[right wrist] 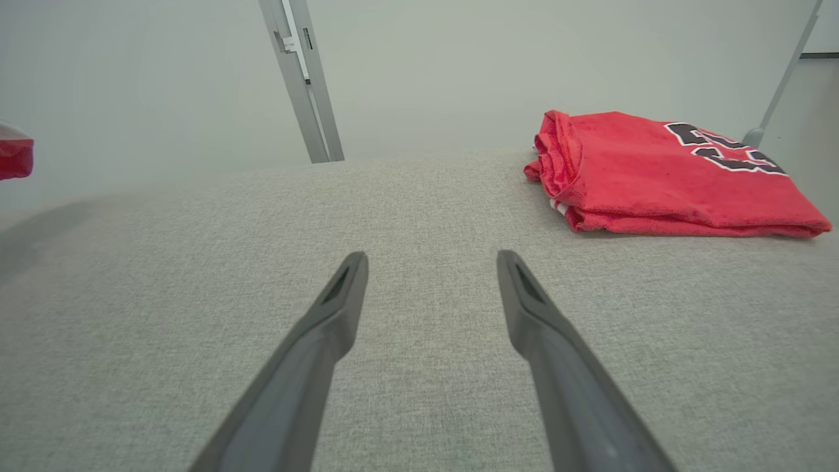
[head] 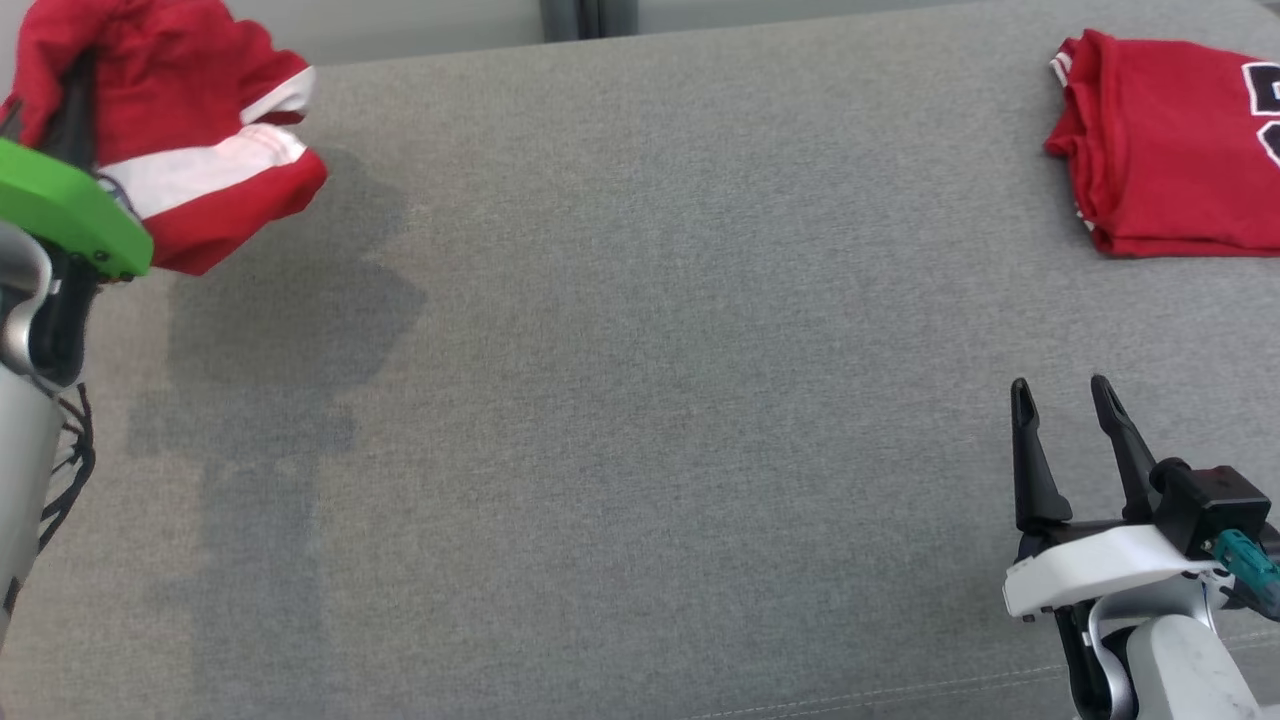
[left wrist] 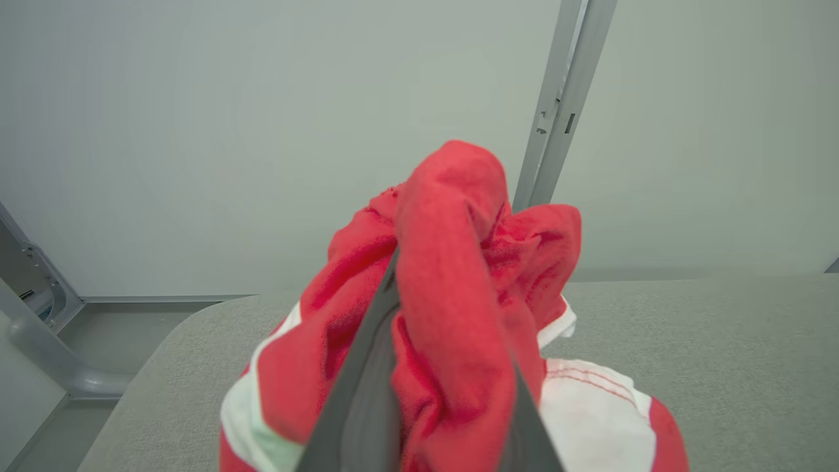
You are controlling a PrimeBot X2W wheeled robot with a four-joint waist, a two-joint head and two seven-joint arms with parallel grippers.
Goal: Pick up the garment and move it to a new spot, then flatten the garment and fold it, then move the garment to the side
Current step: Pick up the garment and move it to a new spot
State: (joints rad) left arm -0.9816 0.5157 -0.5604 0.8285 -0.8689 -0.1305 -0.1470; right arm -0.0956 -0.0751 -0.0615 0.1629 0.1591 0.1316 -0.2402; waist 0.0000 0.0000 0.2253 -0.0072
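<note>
Garment [head: 200, 110] bunched around the left hand [left wrist: 436, 275], clenched on it, fingertips hidden; right hand [head: 1060, 390] released, fingers apart.

At the lower right of the head view, the right gripper [head: 1060, 388] has two long black fingers [head: 1030, 470] that taper to narrow tips and are set in a white moulded shell [head: 1100, 565]. Beside the shell is a boxy black block [head: 1215, 505] with a teal connector [head: 1245, 565], and below it a rounded pale grey forearm [head: 1180, 660]. Along the left edge, the left arm has a flat bright green plate [head: 60, 205], a silver-grey casing [head: 20, 450] and looped black cables [head: 70, 470]. In the right wrist view the fingers are matte dark grey, each with a recessed slot [right wrist: 337, 285] near the tip.
</note>
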